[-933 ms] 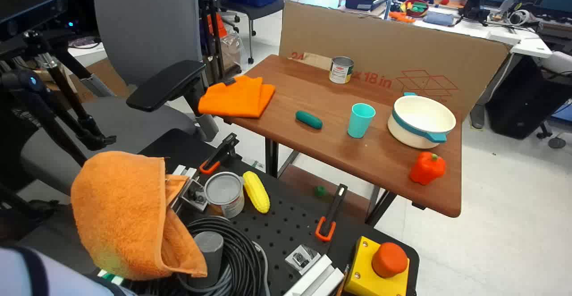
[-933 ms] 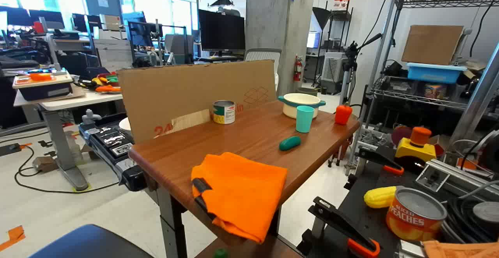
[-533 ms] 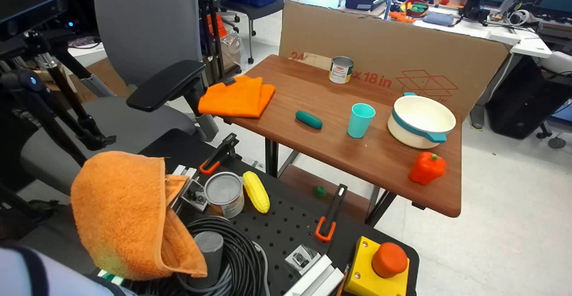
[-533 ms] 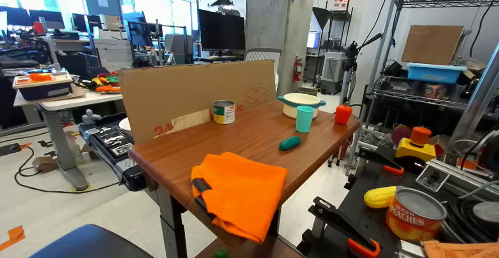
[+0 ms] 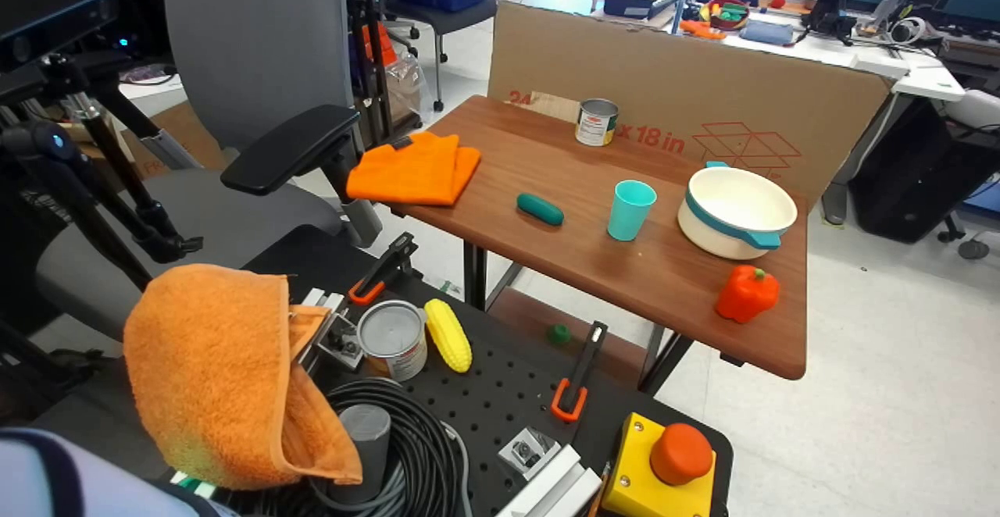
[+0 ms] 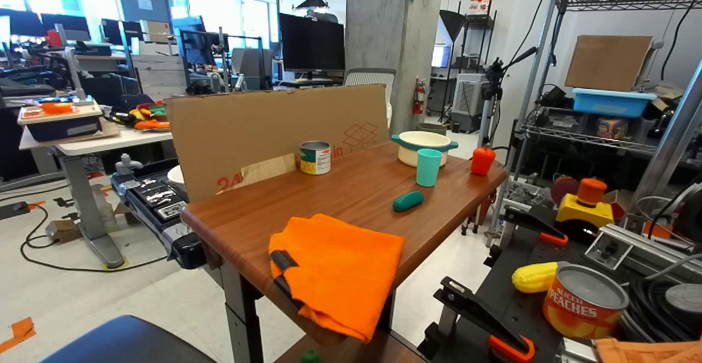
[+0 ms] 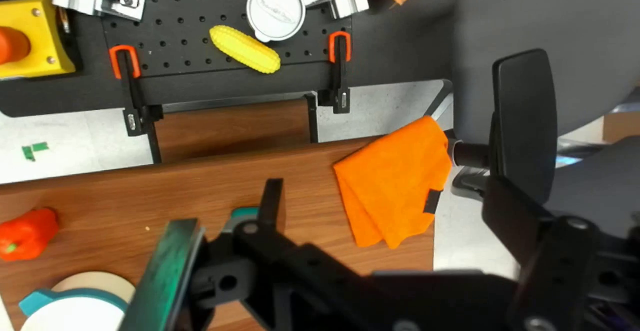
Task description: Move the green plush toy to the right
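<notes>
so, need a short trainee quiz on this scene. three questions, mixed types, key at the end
1. Multiple choice. In an exterior view, what stands between the green plush toy and the pot?
a) red pepper
b) light-blue cup
c) orange cloth

2. True or false. The green plush toy lies inside the pot.

3. Fill in the blank. In an exterior view, the label on the can beside the yellow corn cob reads SLICED ____.

Key
1. b
2. False; it lies on the wooden table.
3. PEACHES
</notes>
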